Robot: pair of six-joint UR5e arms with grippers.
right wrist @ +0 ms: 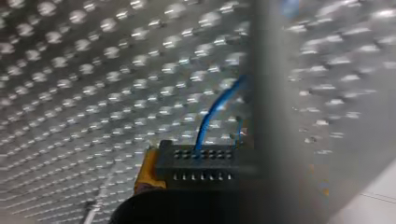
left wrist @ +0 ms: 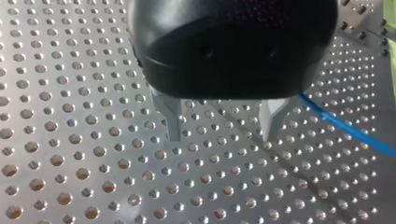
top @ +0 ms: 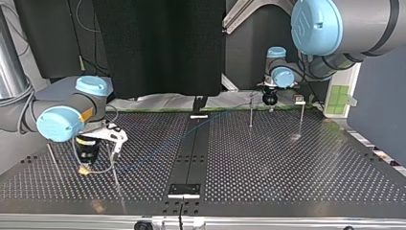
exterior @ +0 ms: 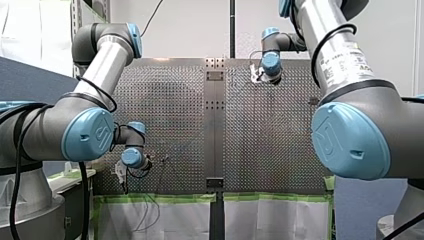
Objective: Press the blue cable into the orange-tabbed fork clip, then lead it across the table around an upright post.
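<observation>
The blue cable (right wrist: 215, 109) rises from the black clip at my right gripper (right wrist: 201, 156); the clip's orange tab shows at its side. A blurred upright post (right wrist: 271, 84) stands close in front of that gripper. In the top view my right gripper (top: 85, 166) hangs low over the plate at the left. My left gripper (left wrist: 222, 137) is open just above the perforated plate, nothing between its metal fingers (left wrist: 172, 122). The blue cable (left wrist: 348, 128) runs above the plate beside it.
Thin upright posts (top: 251, 112) (top: 301, 120) stand near my left gripper (top: 269, 100) at the top view's far right, and another post (top: 53, 160) near the left edge. A black strip (top: 191, 148) runs down the perforated table's middle.
</observation>
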